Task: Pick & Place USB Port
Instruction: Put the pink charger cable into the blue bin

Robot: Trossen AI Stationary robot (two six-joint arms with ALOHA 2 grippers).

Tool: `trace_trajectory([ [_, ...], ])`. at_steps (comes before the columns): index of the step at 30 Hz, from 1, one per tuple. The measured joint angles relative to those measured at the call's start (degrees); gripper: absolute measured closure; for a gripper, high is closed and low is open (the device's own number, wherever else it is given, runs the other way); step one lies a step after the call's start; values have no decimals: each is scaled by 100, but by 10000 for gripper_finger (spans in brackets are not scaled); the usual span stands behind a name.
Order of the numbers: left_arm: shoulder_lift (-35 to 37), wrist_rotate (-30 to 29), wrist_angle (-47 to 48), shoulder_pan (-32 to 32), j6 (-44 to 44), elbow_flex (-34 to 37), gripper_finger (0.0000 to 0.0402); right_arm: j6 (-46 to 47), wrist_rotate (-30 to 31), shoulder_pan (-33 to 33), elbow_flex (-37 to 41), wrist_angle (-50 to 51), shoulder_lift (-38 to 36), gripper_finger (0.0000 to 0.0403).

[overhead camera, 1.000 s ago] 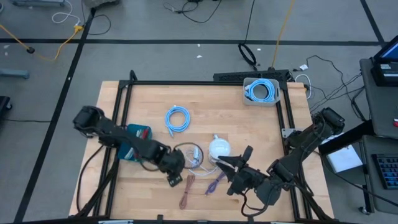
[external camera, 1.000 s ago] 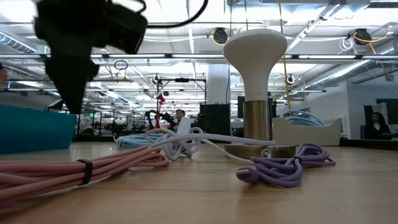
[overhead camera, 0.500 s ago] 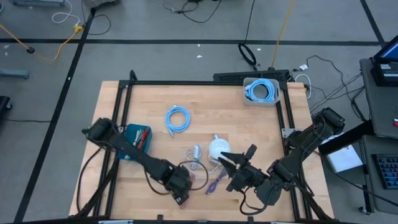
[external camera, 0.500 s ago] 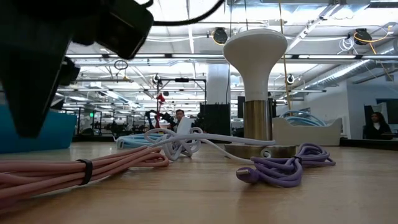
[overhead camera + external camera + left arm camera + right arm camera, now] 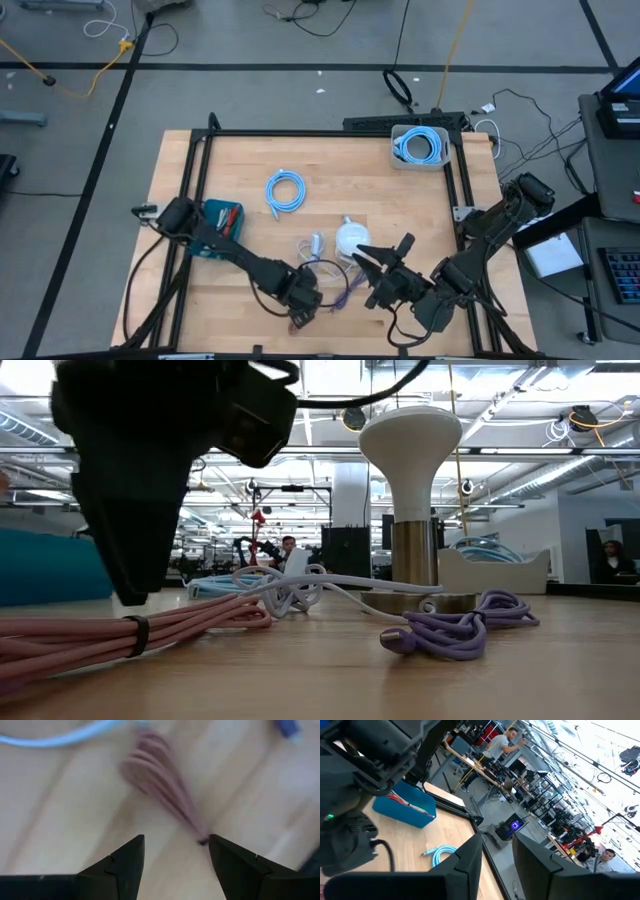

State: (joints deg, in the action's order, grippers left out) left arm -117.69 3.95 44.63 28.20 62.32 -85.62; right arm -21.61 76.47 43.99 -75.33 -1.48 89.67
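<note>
A pink cable bundle (image 5: 200,622) lies on the wood near the table's near edge, tied with a dark band (image 5: 135,635). My left gripper (image 5: 302,298) hovers over it, open. In the left wrist view the pink bundle (image 5: 162,795) shows blurred ahead of the gap between the fingers (image 5: 175,847). In the low view the left gripper (image 5: 135,575) hangs just above the band. My right gripper (image 5: 385,265) is open and off the table beside the white lamp (image 5: 352,238); its gap (image 5: 497,857) holds nothing.
A purple cable (image 5: 345,293) lies right of the left gripper, and a white cable (image 5: 315,246) sits beside the lamp. A blue coil (image 5: 285,190) rests mid-table. There is a teal bin (image 5: 222,222) at left and a white tray (image 5: 420,160) with a blue cable at the far right corner.
My left gripper has travelled toward the table's near edge and then to the right, from beside the white cable to a spot over the pink cable bundle. The cables have stayed where they were.
</note>
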Motion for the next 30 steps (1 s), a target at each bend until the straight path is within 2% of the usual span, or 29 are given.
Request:
trace_trajectory([
  [8,-26,-188,-35,-129,-248,0,178,-35,0,0,2,3,0,302],
  [13,-33,-77,-124,-49,-176,0,178,-50,0,0,2,4,0,303],
  [25,-573,118,-434,90,-70,-31,179,-38,3,0,1,2,0,303],
  [28,-567,93,-352,94,-8,-25,207,-45,4,0,2,4,0,303],
  [30,-547,77,-407,94,11,-20,255,-48,4,0,1,5,0,303],
])
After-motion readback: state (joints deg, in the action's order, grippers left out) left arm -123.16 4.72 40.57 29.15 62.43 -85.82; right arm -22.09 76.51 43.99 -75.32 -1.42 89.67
